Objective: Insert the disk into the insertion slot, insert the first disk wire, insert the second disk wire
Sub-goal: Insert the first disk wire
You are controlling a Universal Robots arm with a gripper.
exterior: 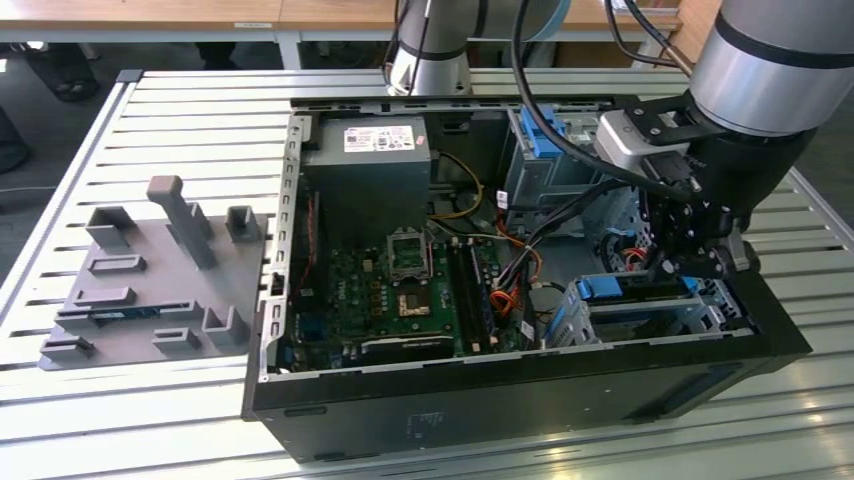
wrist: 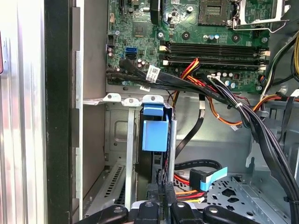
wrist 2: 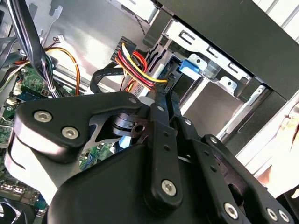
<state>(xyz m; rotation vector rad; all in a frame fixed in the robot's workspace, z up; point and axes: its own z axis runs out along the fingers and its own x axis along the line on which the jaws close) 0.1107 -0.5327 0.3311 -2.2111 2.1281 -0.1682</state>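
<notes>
Exterior view: disk (exterior: 638, 287) stands on edge inside insertion slot (exterior: 617, 325).

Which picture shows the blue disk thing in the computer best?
The first wrist view: the disk sits in the insertion slot, its blue carrier end close and unblocked. The exterior view shows its blue edge from farther off, by the gripper. The second wrist view shows a blue corner beyond the gripper.

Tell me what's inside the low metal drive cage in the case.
The disk in its blue carrier sits inside the insertion slot. The hand hangs just above one end, covering that part of the disk.
</notes>
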